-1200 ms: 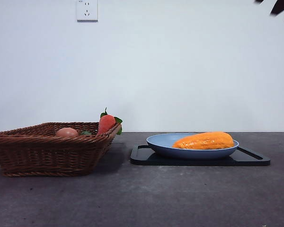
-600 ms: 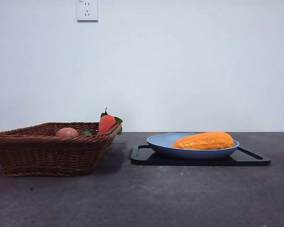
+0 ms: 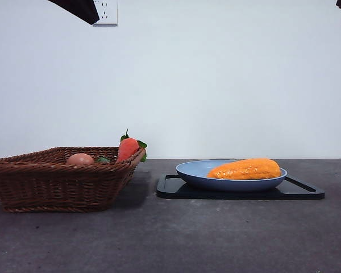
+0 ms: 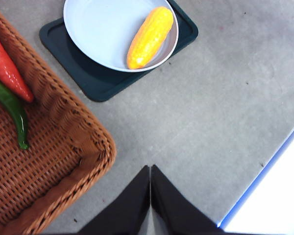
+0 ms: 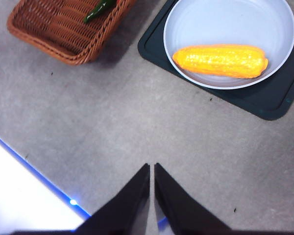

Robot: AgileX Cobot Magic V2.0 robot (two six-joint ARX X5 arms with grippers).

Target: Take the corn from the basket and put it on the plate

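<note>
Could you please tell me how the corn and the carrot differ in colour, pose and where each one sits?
The corn is orange-yellow with bumpy kernel rows; the carrot is smooth red-orange with green leaves. The corn lies flat on the blue plate, while the carrot leans tilted against the rim of the wicker basket. Both are long and tapered, and no pincer touches either.

The grey table [image 3: 176,239] has a matte, faintly speckled top, and two things sit directly on it. To one side stands the brown wicker basket [image 3: 57,182], and close beside it lies a flat black tray [image 3: 238,192] with rounded corners. A blue strip edges the table in both wrist views.
</note>
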